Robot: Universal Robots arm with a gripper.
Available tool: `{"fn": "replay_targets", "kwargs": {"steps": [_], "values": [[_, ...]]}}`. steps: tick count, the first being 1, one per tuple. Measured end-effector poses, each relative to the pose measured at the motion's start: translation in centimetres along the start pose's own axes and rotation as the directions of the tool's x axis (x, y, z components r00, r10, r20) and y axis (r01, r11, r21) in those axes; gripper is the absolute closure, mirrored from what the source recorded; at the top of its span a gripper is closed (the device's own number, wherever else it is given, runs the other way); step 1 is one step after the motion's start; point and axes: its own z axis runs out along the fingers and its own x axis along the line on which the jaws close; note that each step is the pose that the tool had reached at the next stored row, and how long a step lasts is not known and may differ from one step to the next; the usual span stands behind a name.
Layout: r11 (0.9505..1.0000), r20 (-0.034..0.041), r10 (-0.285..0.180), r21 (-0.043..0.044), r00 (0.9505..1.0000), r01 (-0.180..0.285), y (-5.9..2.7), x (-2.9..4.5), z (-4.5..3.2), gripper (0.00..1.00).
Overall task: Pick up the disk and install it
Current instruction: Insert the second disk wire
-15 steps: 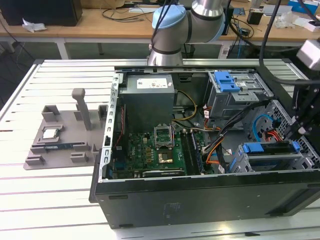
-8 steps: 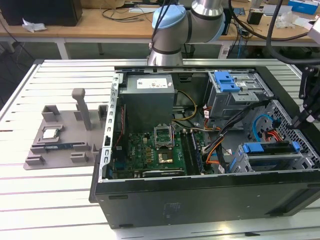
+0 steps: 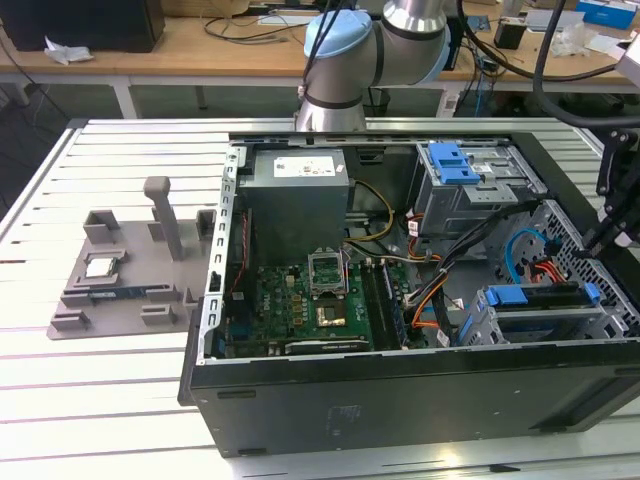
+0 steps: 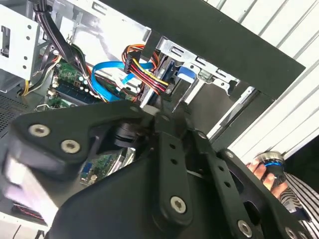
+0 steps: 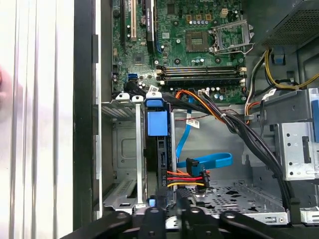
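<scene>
The disk [image 3: 535,297] sits edge-up in the silver drive cage [image 3: 480,325] at the corner of the open computer case on the exterior view's right, its blue rails showing along the top. In the first wrist view the disk [image 5: 160,164] is a dark slot-filling edge under a blue tab [image 5: 157,122]. That blue tab [image 4: 184,73] also appears in the second wrist view. My gripper [image 3: 600,240] hangs just above and beside the cage, near the case's edge. Its black linkage [image 4: 162,117] converges, shut with nothing in it, and lies along the picture edge as gripper [image 5: 170,211].
Orange, red and blue cables [image 5: 194,174] run beside the cage. The motherboard [image 3: 300,310], power supply [image 3: 295,205] and an upper bay [image 3: 470,185] occupy the case. A grey fixture [image 3: 130,270] holds a small silver chip [image 3: 100,265]. A person's hand [image 4: 261,172] is outside the case.
</scene>
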Motion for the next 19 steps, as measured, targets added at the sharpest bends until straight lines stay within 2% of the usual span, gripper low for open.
{"fn": "replay_targets", "kwargs": {"steps": [2, 5, 6, 10, 11, 12, 16, 19], "values": [[1.0000, -0.0001, 0.000, 0.0000, 1.0000, 0.000, 0.00, -0.01, -0.02, 0.64], [1.0000, 0.0016, 0.000, -0.0001, 1.0000, 0.000, 0.17, -0.21, 0.07, 0.64], [1.0000, 0.0043, -0.001, -0.0001, 1.0000, 0.001, 0.74, -0.48, 0.26, 0.64], [1.0000, 0.0247, -0.005, -0.0008, 0.9997, 0.005, 1.37, -0.95, 0.57, 0.64], [1.0000, 0.0389, -0.007, -0.0012, 0.9992, 0.007, 1.66, -1.15, 0.71, 0.64], [1.0000, 0.0464, -0.010, -0.0013, 0.9989, 0.010, 2.42, -1.14, 0.97, 0.64], [0.9999, 0.0460, -0.012, -0.0013, 0.9989, 0.012, 2.49, -1.16, 1.88, 0.64], [0.9999, 0.0460, -0.012, -0.0013, 0.9989, 0.013, 2.49, -1.16, 1.98, 0.64]]}}
